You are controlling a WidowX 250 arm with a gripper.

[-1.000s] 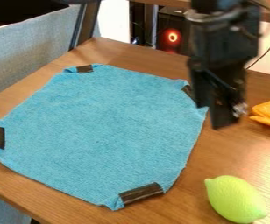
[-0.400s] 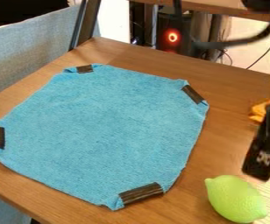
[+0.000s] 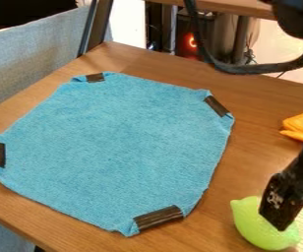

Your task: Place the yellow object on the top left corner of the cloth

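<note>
The black gripper (image 3: 284, 208) hangs at the lower right, its lower end in front of the upper right part of the yellow-green lemon (image 3: 254, 227). Whether the two touch cannot be told. Part of the lemon is hidden behind the gripper. It lies on the wooden table, right of the blue cloth (image 3: 121, 147) and apart from it. The cloth is spread flat, its four corners folded in under dark strips, with the top left strip (image 3: 95, 77) near the back.
An orange object (image 3: 300, 125) lies on the table (image 3: 256, 101) at the right edge, behind the gripper. A black cable (image 3: 246, 68) loops down from the arm over the back of the table. A grey-blue fabric panel (image 3: 29, 61) stands along the left side.
The gripper has moved from the cloth's right corner to the right and toward the front, down to the lemon. The cloth and lemon have not moved.
</note>
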